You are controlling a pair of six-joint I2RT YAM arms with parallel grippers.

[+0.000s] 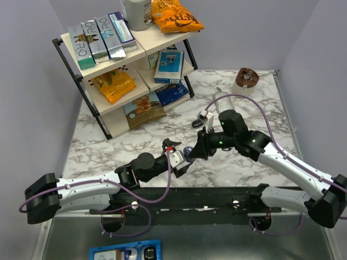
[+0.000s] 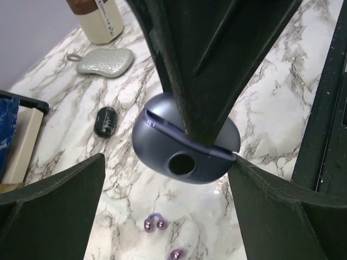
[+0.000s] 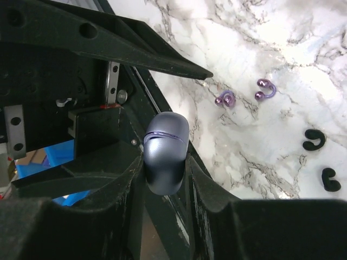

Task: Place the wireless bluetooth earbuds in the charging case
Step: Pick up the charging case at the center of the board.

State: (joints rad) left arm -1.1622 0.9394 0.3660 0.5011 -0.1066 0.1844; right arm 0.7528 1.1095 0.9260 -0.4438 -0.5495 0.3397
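While my right end effector (image 1: 196, 151) pinches the charging case (image 3: 165, 157) in the air over the near middle of the tabletop (image 1: 135, 135), my left end effector (image 1: 180, 158) stands spread wide on either side of it, gripping nothing, so I judge no insertion has begun. Its seam looks shut, so next I need the lid opened, then one of the purple earbuds (image 3: 225, 99) lifted from the marble just beneath. Room is tight between the arms and the black rail (image 1: 206, 197) along the near edge, while the shelf rack (image 1: 130, 58) at the far left corner stands well apart.
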